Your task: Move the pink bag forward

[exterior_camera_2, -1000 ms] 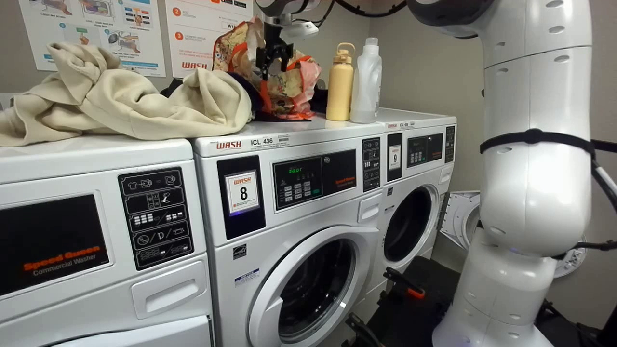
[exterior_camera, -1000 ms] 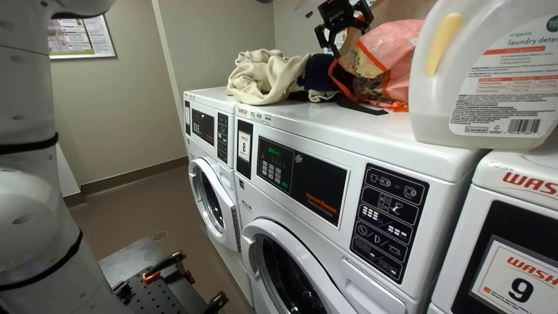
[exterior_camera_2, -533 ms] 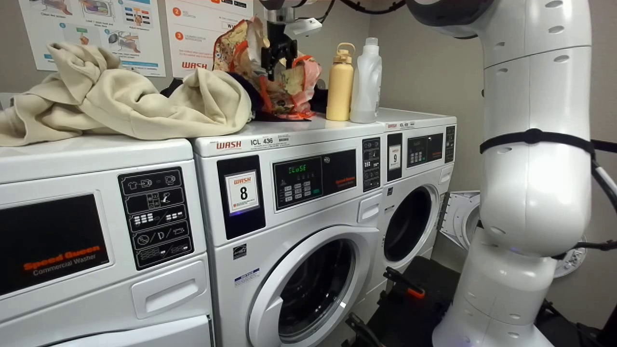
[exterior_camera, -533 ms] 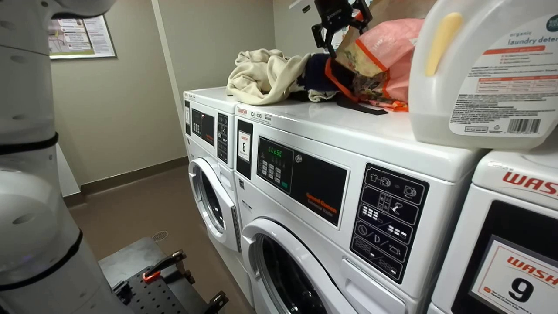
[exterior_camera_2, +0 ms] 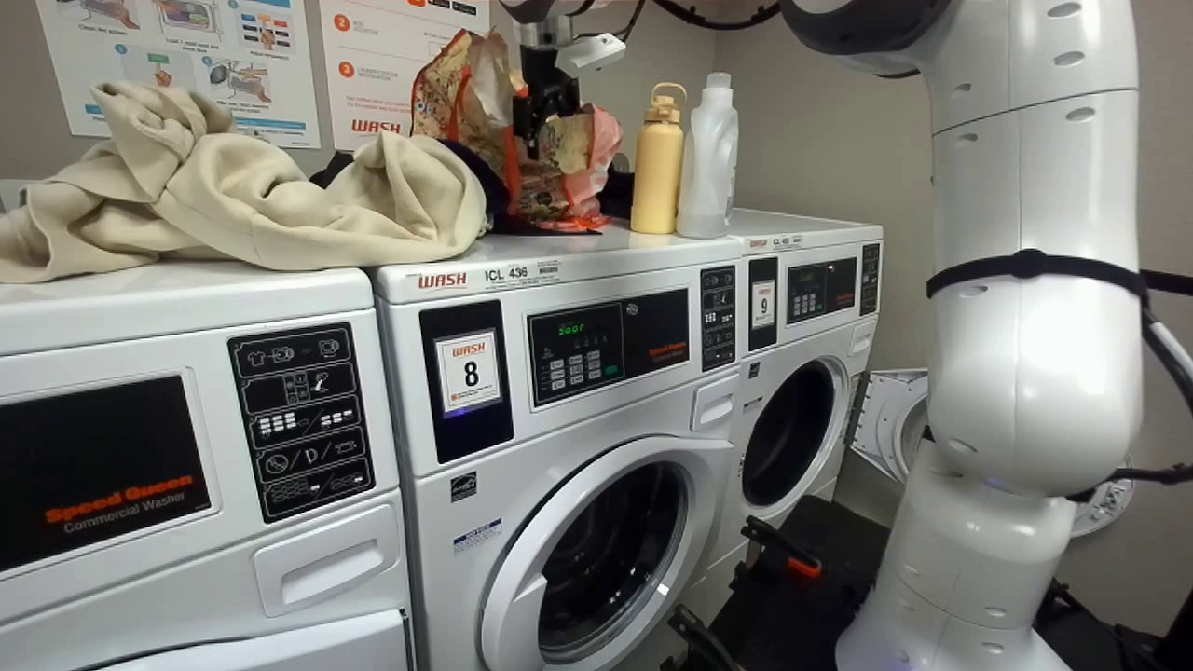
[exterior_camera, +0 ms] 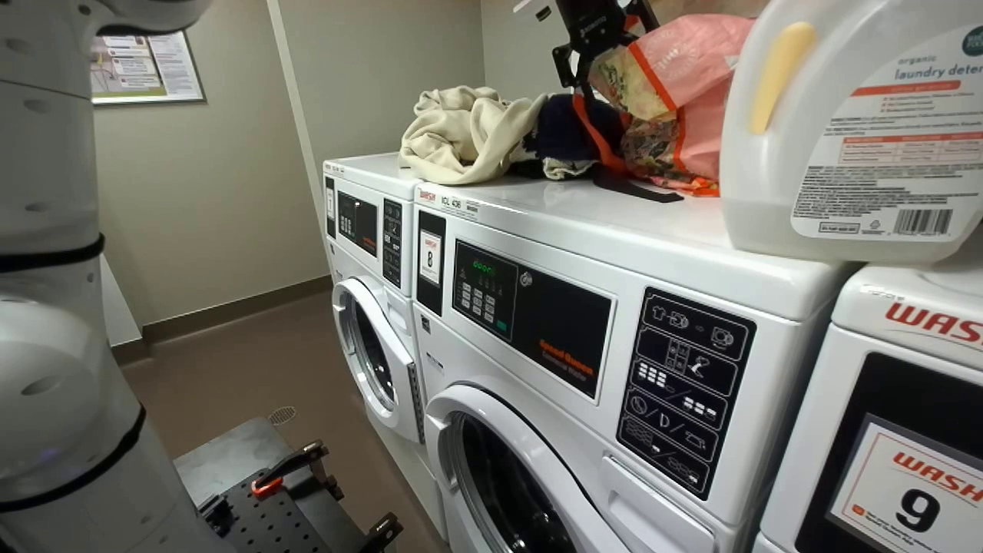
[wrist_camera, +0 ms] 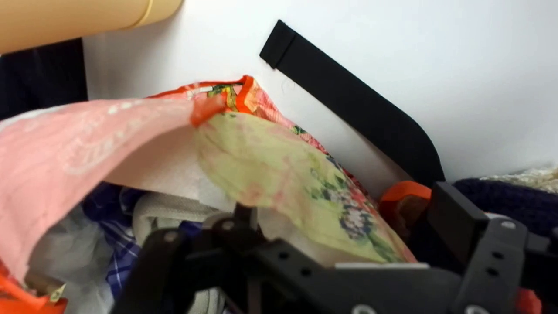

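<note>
"Bag (exterior_camera: 695,100): how far along?"

"In an exterior view, it stands on washer 8 (exterior_camera: 645,223), short of its front edge."

"In an exterior view, near the bottle (exterior_camera_2: 658,172): not yet moved, we judge."

"Wrist view: our claw (wrist_camera: 346,204) spread astride the bag's wall (no pinch yet); grip and forward shift remain, we'd say."

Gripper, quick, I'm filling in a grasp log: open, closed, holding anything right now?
Gripper: open, a side of the pink bag between its spread fingers but not clamped.
</note>
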`<state>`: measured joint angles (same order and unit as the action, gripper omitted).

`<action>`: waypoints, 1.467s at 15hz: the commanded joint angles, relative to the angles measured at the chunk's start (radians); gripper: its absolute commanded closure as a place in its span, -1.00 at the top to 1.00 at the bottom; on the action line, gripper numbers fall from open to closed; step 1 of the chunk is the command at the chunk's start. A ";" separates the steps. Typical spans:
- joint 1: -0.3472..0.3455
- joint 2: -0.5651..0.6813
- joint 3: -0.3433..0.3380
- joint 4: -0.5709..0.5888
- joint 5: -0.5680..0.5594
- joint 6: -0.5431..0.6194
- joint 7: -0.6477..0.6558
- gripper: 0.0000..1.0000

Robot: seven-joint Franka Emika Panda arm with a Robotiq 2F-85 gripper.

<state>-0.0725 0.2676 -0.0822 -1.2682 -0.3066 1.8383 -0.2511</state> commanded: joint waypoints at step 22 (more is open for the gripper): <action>0.078 -0.032 0.026 0.079 0.119 -0.215 0.378 -1.00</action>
<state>-0.0015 0.2698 -0.0693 -1.1761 -0.2361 1.6616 0.0919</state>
